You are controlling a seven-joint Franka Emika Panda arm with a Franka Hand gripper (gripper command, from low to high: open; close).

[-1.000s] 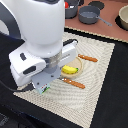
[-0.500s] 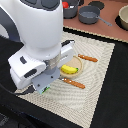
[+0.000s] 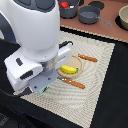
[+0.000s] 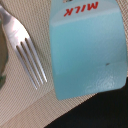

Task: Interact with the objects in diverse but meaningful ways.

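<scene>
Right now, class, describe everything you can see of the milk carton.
The milk carton looks like smooth pale blue plastic or card, with MILK in red letters on one face and a small dark speck lower down. The wrist view shows one broad flat face and a sloped end with rounded corners. It appears to lie on the striped placemat, close beside the metal fork without touching it. One end reaches the mat's edge by the black surface. In the exterior view the arm almost entirely hides it.

One banana. One tomato. One milk carton. One placemat. One fork. Two wooden-handled utensils in exterior view. Two dark pots or pans on counter.
</scene>
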